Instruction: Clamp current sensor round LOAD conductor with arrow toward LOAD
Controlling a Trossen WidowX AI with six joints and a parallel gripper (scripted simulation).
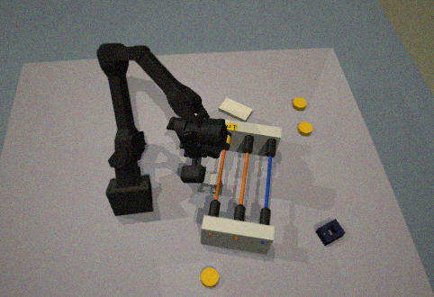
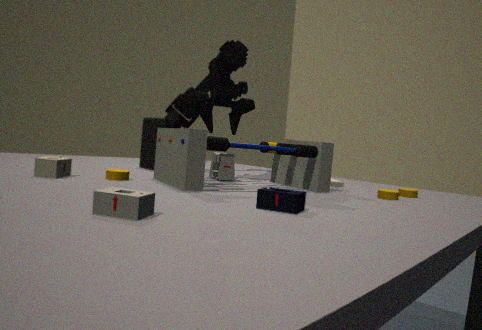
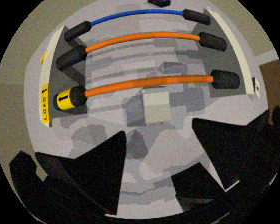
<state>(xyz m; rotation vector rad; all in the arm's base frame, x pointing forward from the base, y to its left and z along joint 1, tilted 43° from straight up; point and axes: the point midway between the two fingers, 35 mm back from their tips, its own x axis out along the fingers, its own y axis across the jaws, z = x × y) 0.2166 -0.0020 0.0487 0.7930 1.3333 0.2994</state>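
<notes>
The pale open sensor (image 2: 226,167) (image 3: 156,106) stands on the table beside and below the LOAD conductor. Its side bears a small red arrow; which way it points is too small to tell. In the top view the arm and cable partly hide it. The LOAD conductor (image 1: 221,175) (image 3: 146,81) is the orange cable nearest the arm base, with a yellow arrow band (image 3: 64,99) at its LOAD end. The yellow LOAD marker (image 1: 231,127) (image 3: 45,105) is on the end block. My gripper (image 2: 222,133) (image 3: 160,129) is open and empty, above the sensor, fingers pointing down.
Another orange cable (image 1: 244,178) and a blue cable (image 1: 268,183) run parallel between two end blocks (image 1: 237,237) (image 2: 180,158). A dark blue sensor (image 1: 330,231) (image 2: 281,200), grey sensors (image 2: 124,203), a pale slab (image 1: 235,109) and yellow discs (image 1: 210,277) (image 1: 304,128) lie around.
</notes>
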